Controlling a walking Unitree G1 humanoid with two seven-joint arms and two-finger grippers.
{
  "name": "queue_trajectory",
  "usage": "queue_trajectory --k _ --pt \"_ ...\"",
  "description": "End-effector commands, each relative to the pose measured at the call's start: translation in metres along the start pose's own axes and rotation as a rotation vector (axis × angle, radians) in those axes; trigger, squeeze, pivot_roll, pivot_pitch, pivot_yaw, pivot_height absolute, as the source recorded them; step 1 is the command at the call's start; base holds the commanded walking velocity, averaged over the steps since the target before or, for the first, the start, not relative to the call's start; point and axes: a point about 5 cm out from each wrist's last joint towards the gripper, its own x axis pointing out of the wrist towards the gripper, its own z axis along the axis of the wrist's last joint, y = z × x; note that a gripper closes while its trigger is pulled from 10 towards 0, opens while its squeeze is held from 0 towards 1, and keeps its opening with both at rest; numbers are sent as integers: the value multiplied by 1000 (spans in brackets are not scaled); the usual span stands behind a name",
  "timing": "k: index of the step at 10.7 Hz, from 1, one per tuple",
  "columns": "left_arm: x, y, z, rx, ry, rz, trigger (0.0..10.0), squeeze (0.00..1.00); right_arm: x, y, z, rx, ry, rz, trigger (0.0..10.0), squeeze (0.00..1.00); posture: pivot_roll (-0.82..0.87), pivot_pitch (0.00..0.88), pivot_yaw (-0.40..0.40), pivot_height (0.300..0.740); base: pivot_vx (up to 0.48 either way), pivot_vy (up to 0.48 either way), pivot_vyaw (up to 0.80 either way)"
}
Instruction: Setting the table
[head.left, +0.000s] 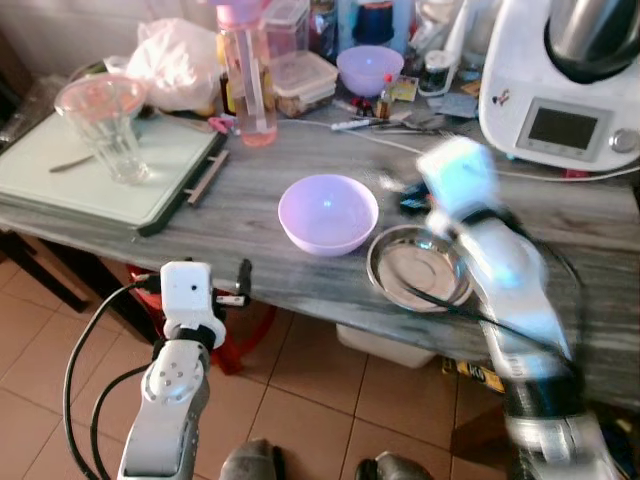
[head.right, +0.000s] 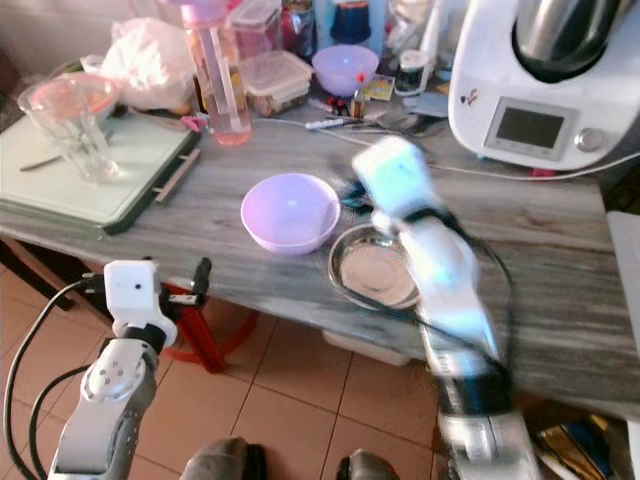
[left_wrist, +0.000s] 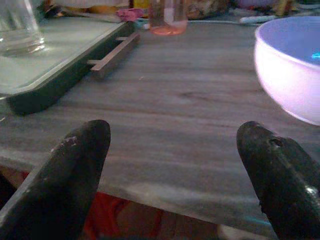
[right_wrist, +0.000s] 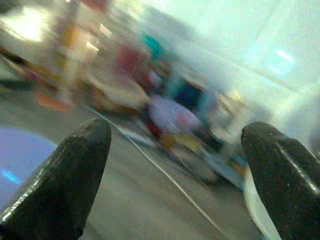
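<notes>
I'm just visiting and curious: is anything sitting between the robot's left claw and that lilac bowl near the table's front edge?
Nothing visible does. The left gripper hangs open at the table's front edge, and bare grey tabletop runs from its fingers to the lilac bowl. The green tray lies off to the robot's left.

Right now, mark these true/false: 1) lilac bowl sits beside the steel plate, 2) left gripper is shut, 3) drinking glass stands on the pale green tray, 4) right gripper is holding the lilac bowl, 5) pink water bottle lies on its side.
1) True: the lilac bowl sits on the grey table right beside the steel plate.
2) False: the left gripper is open, at the table's near edge.
3) True: the drinking glass stands upright on the pale green tray.
4) False: the right gripper is open with nothing between its fingers.
5) False: the pink water bottle stands upright.
</notes>
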Motion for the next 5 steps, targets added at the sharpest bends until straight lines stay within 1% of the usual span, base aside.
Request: queue_trajectory --k 1,2,3,4,5 --pt "4 -6 1 -17 5 -51 10000 0 -6 -4 0 -12 26 -52 10000 1000 18 76 66 740 0 0 0" --pt "12 -15 3 -25 8 -104 10000 0 -16 -1 -14 12 128 -86 10000 1000 6 80 67 740 0 0 0" --pt "17 -22 4 -30 10 -138 10000 0 -22 3 -22 51 192 -78 10000 1000 -2 84 68 740 0 0 0" --pt "19 -28 4 -35 16 -172 10000 0 -26 9 -31 96 263 -55 10000 1000 -8 86 71 740 0 0 0" --pt "20 -29 4 -36 19 -180 10000 0 -27 16 -40 138 338 -11 10000 1000 -9 91 72 740 0 0 0"
